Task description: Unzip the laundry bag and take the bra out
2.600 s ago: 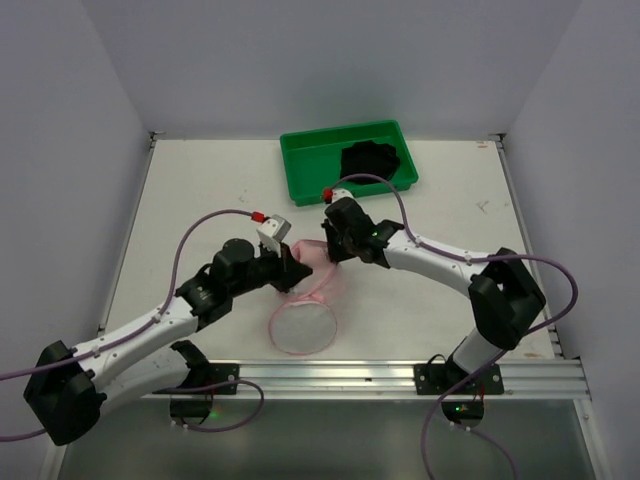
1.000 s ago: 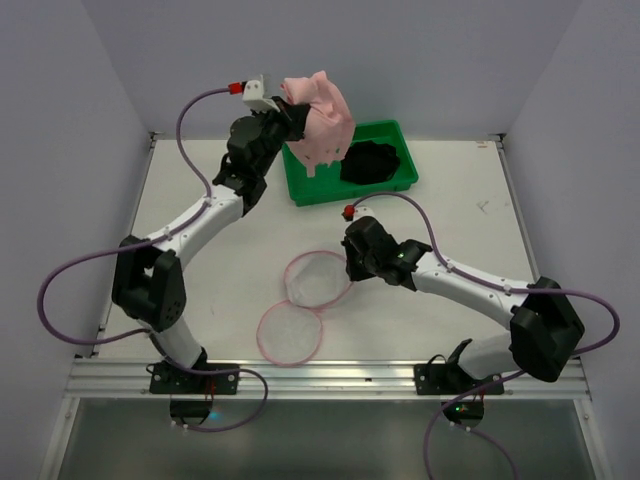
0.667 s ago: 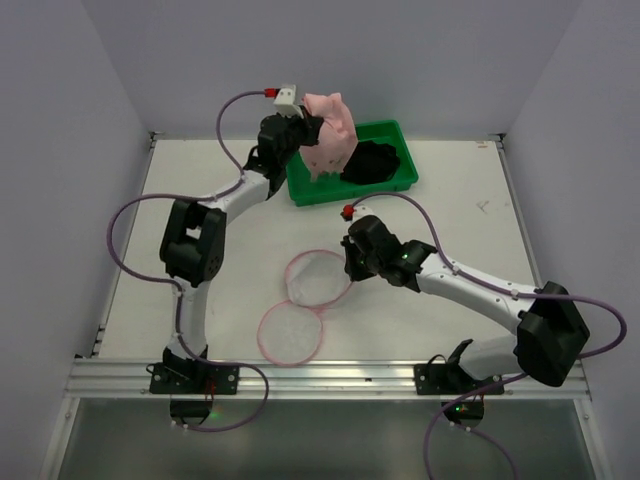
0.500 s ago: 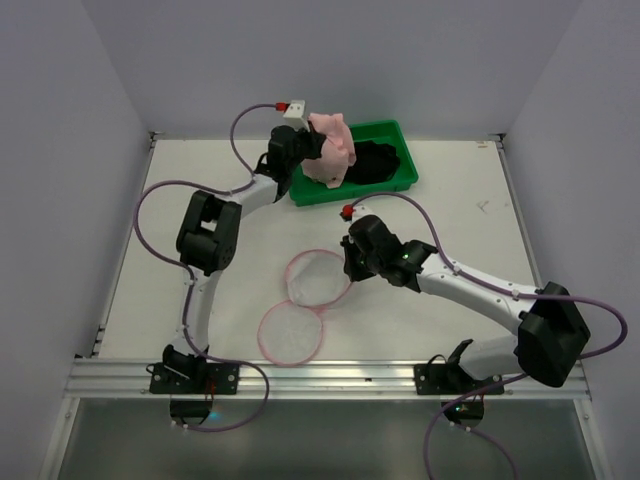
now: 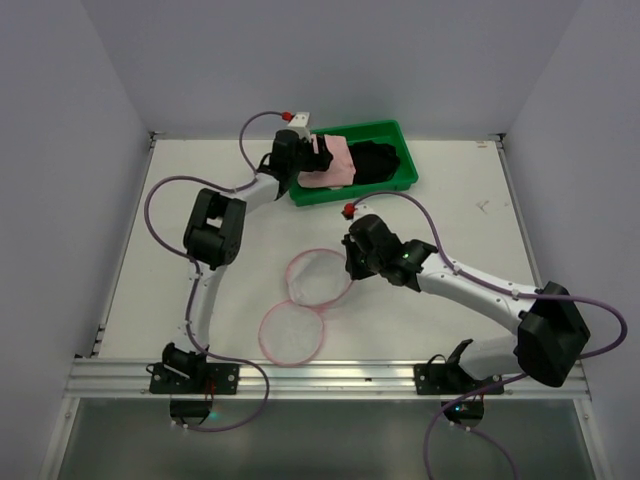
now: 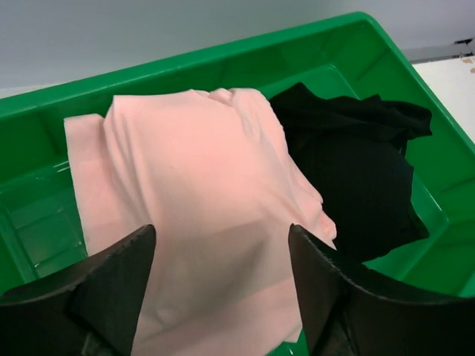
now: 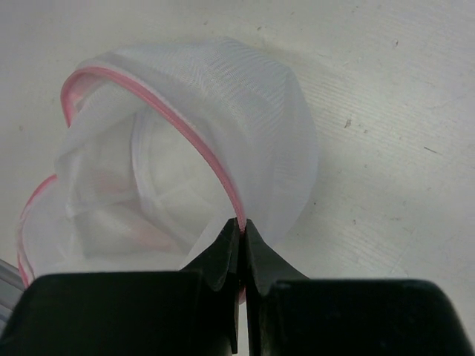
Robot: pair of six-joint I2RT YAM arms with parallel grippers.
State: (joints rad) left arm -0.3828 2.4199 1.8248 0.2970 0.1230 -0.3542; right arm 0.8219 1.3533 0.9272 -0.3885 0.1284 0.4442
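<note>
The pink bra (image 6: 200, 185) lies in the left half of the green tray (image 6: 371, 37), partly over a black garment (image 6: 356, 170). My left gripper (image 6: 219, 259) hangs just above it, open, its fingers either side of the cloth; in the top view the left gripper (image 5: 308, 152) is at the tray's left end beside the bra (image 5: 335, 165). The white mesh laundry bag (image 7: 245, 111) lies unzipped as two discs (image 5: 318, 278). My right gripper (image 7: 241, 226) is shut on its pink rim, and in the top view the right gripper (image 5: 350, 268) sits at the upper disc's right edge.
The green tray (image 5: 400, 180) stands at the table's back, with the black garment (image 5: 372, 160) in its right half. The bag's lower disc (image 5: 290, 332) lies flat near the front rail. The left arm stretches along the table's left-centre.
The left arm carried the bra down from above the tray into it, then opened and let it go. The right gripper has held the bag's rim while moving a little.
</note>
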